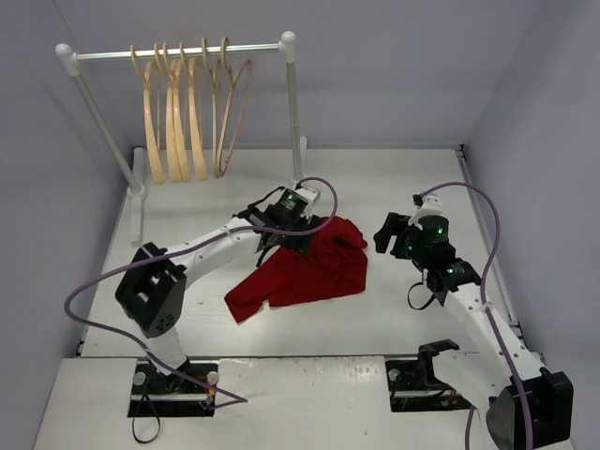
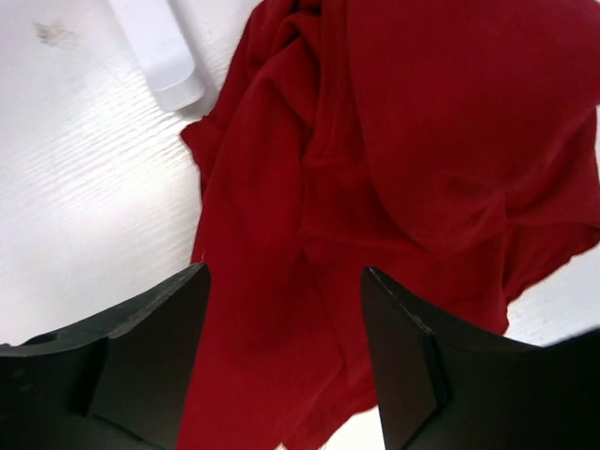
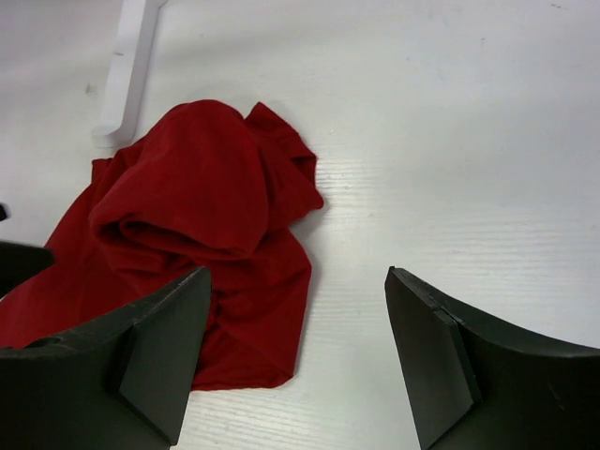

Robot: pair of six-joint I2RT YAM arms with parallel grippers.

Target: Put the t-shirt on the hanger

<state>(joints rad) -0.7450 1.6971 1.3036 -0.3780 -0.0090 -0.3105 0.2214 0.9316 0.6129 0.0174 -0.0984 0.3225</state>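
Observation:
The dark-red t-shirt lies crumpled on the white table, just in front of the rail stand's right post. My left gripper hovers low over its back edge. In the left wrist view its jaws stand apart, with folds of the t-shirt showing between and beyond them and nothing pinched. My right gripper is to the right of the cloth and open. In the right wrist view its fingertips frame part of the t-shirt on the left and bare table on the right. Several pale wooden hangers hang on the rail at the back left.
The white rail stand stands at the back left; its right post comes down close behind the left gripper. Its white foot shows next to the cloth, and in the right wrist view the foot lies beyond the shirt. Grey walls close in the table.

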